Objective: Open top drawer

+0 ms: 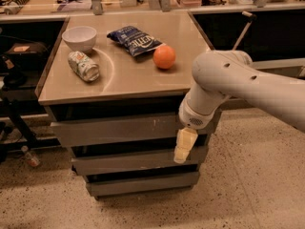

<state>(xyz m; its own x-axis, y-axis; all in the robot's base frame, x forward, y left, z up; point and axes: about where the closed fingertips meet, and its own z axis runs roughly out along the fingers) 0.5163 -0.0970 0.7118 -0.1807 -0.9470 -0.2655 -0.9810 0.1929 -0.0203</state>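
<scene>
The tool (181, 154) is hanging at the right end of the top drawer (119, 129), which is sitting shut under the bench (133, 75) top. Whether the tool is clenched or released, I cannot tell. It is probably seeking a hold, and next it is needing a straight outward pull. A bowl (79, 37), can (83, 66), chip bag (136, 40) and orange (164, 57) are resting above, with speckled floor (248, 190) around.

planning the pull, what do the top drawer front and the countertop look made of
The top drawer looks like grey metal with a matte finish; pale scratches show right of centre. The countertop is likely smooth tan laminate, given its soft sheen and curved glare. The gripper, cream and plastic-looking, hangs in front of the drawers' right end.
</scene>
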